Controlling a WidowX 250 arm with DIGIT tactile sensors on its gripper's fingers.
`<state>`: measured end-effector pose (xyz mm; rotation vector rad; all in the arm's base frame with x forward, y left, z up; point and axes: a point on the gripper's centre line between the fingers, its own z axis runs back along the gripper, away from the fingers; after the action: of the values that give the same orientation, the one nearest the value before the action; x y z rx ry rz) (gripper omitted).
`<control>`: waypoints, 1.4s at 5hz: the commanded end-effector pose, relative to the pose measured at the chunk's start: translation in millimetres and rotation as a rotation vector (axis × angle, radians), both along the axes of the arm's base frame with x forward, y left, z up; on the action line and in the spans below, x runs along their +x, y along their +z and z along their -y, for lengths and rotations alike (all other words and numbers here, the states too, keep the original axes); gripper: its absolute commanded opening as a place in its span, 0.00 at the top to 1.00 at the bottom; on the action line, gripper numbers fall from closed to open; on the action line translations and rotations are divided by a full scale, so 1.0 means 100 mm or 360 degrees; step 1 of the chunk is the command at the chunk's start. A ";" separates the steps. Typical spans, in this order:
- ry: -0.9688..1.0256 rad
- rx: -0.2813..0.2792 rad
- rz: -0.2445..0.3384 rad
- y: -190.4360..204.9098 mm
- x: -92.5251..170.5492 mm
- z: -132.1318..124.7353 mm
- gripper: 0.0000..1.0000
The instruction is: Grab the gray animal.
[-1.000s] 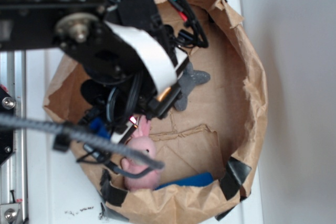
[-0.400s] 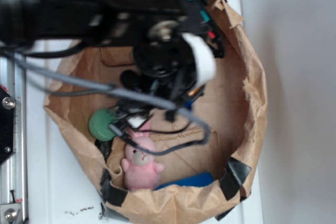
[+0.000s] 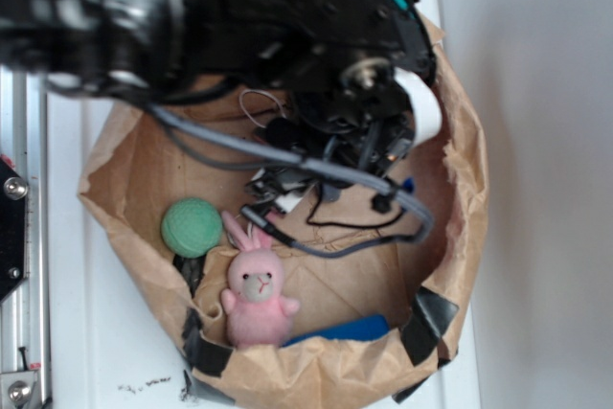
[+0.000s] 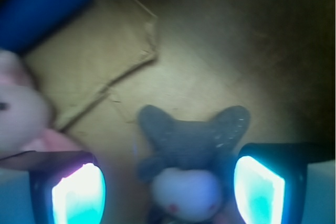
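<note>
From the wrist view, the gray animal lies straight ahead of the end effector, in the gap between its two glowing fingers. Its white face with red dots points toward the camera and its dark legs spread away from it, so its body seems to run roughly along the line of approach rather than across the gap. It sits closer to the finger on the right of that view than to the other; whether either finger touches it I cannot tell, as the picture is soft. The jaws stand wide apart and hold nothing. The animal rests on the brown floor of the paper bag, in the half away from the taped rim, near a creased cardboard flap. In the exterior view it is hidden under the arm and its cables, which hang over the upper middle of the bag. The pink bunny sits well apart, against the near taped rim, with the green ball just beside it toward the bag's left wall; in the wrist view the bunny shows only at the left edge, just outside the left finger. I'd judge closing here could take the animal by the head, provided the end effector is low enough, which I cannot confirm.
</note>
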<state>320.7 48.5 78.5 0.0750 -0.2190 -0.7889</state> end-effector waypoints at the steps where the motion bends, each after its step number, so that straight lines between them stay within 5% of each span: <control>1: 0.0012 0.0001 0.0123 0.07 0.06 0.08 0.00; 2: -0.0017 0.0006 0.0121 -0.11 0.05 0.14 0.00; 3: -0.0031 0.0036 0.0094 -0.22 0.04 0.19 0.36; 4: 0.0008 0.0045 0.0106 -0.20 0.05 0.16 1.00; 6: 0.0075 0.0070 0.0149 -0.09 -0.01 0.09 1.00; 7: 0.0111 -0.0009 0.0208 0.17 -0.06 0.06 1.00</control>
<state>311.6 45.0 76.8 0.0901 -0.2957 -0.7100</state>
